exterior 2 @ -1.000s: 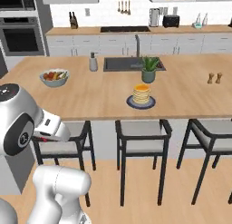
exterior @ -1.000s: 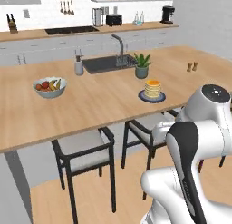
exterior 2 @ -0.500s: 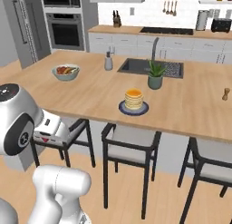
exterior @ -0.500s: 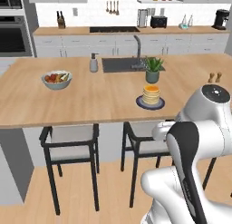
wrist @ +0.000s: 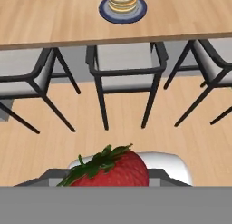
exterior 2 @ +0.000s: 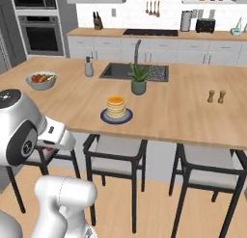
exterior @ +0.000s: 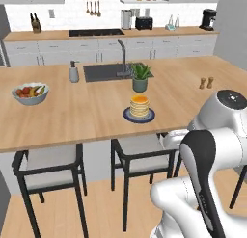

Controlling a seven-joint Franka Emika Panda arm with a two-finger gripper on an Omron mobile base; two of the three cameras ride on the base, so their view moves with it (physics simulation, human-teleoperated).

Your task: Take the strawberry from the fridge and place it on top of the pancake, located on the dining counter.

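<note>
Strawberry (wrist: 111, 169) pinched in my tool, low before the worktop (exterior: 87, 116) edge.
Pancake (exterior: 139, 106) sits near that edge, above a stool (wrist: 124, 70); open floor lies between.

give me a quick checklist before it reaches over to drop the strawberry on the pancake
1. Strawberry in the hand: ok, it sits at the bottom of the hand view.
2. Pancake top free: ok, nothing on the stack.
3. Pancake on its dark plate on the dining counter: ok.
4. Potted plant apart from the stack: ok, it stands behind it.
5. Stools below the counter edge: not ok, they lie between hand and plate.
6. Finger contact on the berry: cannot tell.
</note>
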